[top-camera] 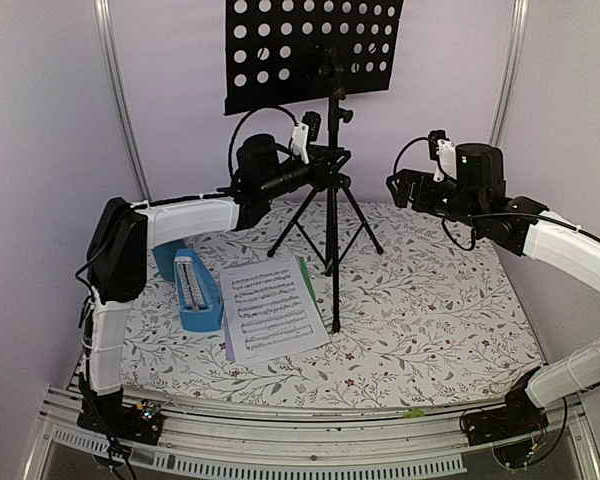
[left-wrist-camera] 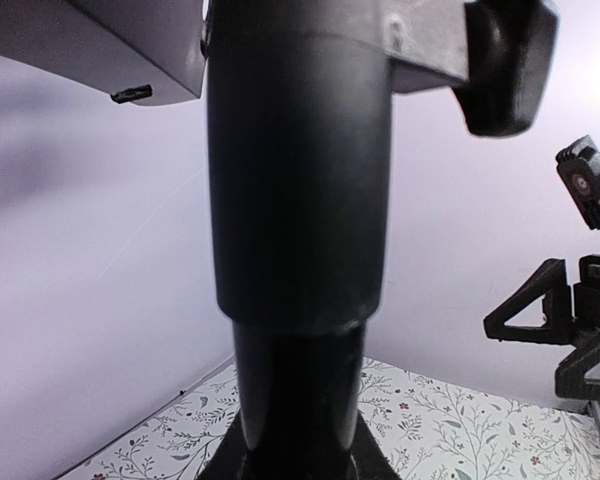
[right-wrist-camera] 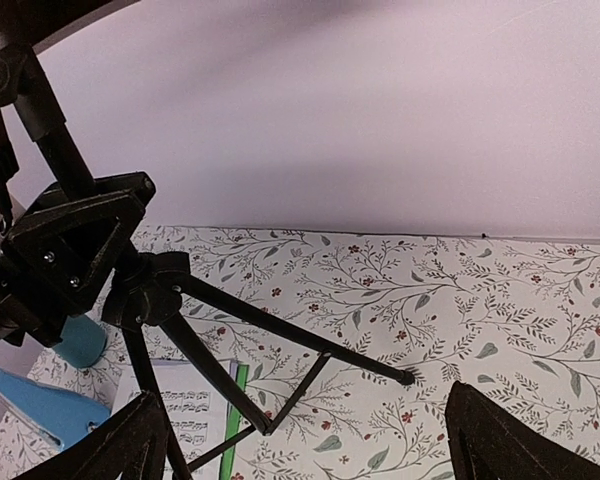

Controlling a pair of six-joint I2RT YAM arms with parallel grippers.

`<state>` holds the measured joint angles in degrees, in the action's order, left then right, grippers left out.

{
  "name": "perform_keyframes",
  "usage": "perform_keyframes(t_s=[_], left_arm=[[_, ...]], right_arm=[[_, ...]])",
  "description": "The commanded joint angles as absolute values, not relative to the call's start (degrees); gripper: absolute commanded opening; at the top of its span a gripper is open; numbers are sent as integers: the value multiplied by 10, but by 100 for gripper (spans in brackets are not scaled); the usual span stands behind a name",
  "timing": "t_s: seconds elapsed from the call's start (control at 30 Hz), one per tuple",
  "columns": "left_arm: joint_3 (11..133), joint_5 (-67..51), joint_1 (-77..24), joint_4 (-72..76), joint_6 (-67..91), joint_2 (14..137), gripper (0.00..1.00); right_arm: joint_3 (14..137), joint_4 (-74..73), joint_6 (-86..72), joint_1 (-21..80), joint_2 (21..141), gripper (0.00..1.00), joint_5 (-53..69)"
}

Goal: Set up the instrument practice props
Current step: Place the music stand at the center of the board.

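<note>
The black music stand (top-camera: pixel 332 215) stands upright at the back middle on its tripod, its perforated desk (top-camera: pixel 310 50) high up. My left gripper (top-camera: pixel 327 166) is shut on the stand's pole (left-wrist-camera: pixel 300 200) just above the tripod hub; the pole fills the left wrist view. White sheet-music pages (top-camera: pixel 270 310) with a green page edge (top-camera: pixel 307 282) lie flat in front of the stand. The blue metronome (top-camera: pixel 196 292) lies left of the pages. My right gripper (top-camera: pixel 400 188) is open and empty, right of the stand, its fingers (right-wrist-camera: pixel 520 440) wide apart.
A teal cup (top-camera: pixel 166 262) stands behind the metronome by the left arm. The tripod legs (right-wrist-camera: pixel 280 325) spread over the floral table cover (top-camera: pixel 430 300). Pale walls close in at the back and both sides. The right gripper also shows in the left wrist view (left-wrist-camera: pixel 570 320).
</note>
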<state>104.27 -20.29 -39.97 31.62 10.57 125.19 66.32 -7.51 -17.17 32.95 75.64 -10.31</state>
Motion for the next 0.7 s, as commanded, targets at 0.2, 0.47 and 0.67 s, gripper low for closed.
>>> perform_keyframes(t_s=[0.2, 0.47, 0.67], left_arm=[[1059, -214, -412, 302, 98, 1259, 0], [1059, -219, -412, 300, 99, 1261, 0], [1054, -216, -412, 296, 97, 1258, 0]], right_arm=[[673, -59, -220, 372, 762, 99, -138], [686, -69, -240, 400, 787, 99, -161], [699, -69, -256, 433, 820, 99, -179]])
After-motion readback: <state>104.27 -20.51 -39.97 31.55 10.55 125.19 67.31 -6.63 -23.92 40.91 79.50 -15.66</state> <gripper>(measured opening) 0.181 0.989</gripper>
